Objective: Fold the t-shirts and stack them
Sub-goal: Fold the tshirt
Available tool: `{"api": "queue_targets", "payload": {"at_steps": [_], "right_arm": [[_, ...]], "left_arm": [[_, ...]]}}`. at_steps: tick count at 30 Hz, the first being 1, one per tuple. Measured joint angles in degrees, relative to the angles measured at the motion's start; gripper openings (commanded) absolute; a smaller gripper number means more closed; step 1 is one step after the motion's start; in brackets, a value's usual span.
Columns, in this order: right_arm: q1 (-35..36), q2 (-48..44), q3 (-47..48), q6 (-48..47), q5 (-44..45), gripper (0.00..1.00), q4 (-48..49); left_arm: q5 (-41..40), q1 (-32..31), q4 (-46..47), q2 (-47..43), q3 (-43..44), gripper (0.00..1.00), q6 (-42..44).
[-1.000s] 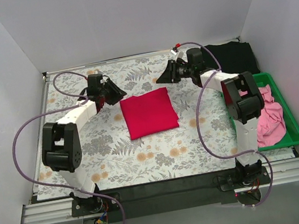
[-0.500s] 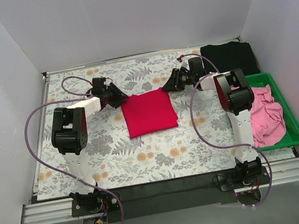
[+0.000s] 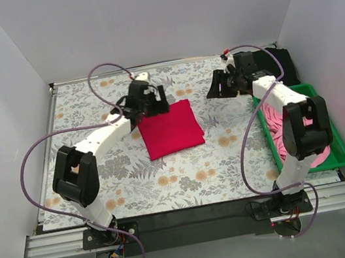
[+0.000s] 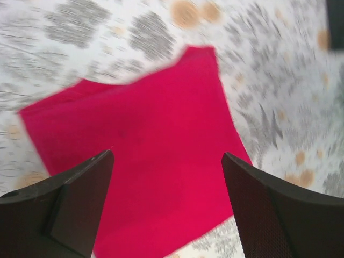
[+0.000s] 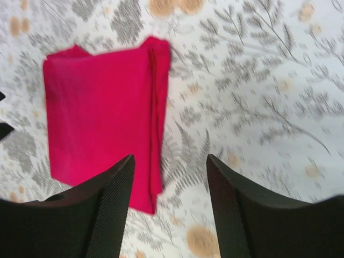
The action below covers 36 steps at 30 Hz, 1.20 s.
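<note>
A folded crimson red t-shirt (image 3: 170,129) lies flat on the floral tablecloth (image 3: 133,169) near the middle; it also shows in the left wrist view (image 4: 140,156) and the right wrist view (image 5: 102,118). My left gripper (image 3: 153,103) hovers over its far left edge, open and empty (image 4: 167,161). My right gripper (image 3: 217,86) is open and empty, raised to the right of the red shirt (image 5: 169,164). A folded black t-shirt (image 3: 281,64) lies at the far right corner, partly hidden by the right arm. Pink t-shirts (image 3: 277,121) are heaped in the green bin (image 3: 337,141).
White walls enclose the table on three sides. The green bin stands along the right edge. Purple cables loop from both arms. The black front rail runs along the near edge.
My left gripper moved right and now sits over the red shirt's far left edge. My right gripper drew back to the right, away from the shirt. The red shirt stays flat.
</note>
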Motion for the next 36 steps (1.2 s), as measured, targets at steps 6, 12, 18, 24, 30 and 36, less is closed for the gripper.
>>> {"api": "queue_targets", "payload": {"at_steps": [6,12,18,24,30,36], "right_arm": [[0.0,-10.3,-6.4,-4.8,7.5,0.64,-11.6],[-1.2,-17.5,-12.0,-4.9,9.2,0.79,-17.7],[-3.2,-22.1,-16.5,-4.2,10.1,0.98,-19.6],[-4.2,-24.0,-20.4,-3.6,9.9,0.97,-20.8],[-5.0,-24.9,-21.6,-2.2,9.7,0.97,-20.9],[-5.4,-27.1,-22.4,-1.6,9.6,0.98,-20.7]], "left_arm": [[-8.6,-17.6,-2.8,2.0,0.8,0.67,11.1],[-14.8,-28.5,-4.8,9.9,5.2,0.58,19.9],[-17.3,-32.0,-5.3,14.8,8.3,0.5,24.3],[-17.6,-33.2,-5.6,17.2,8.7,0.47,27.2],[-17.4,-33.3,-4.7,17.4,8.6,0.46,29.7],[-17.2,-33.4,-3.2,18.5,8.2,0.46,30.8]]}}
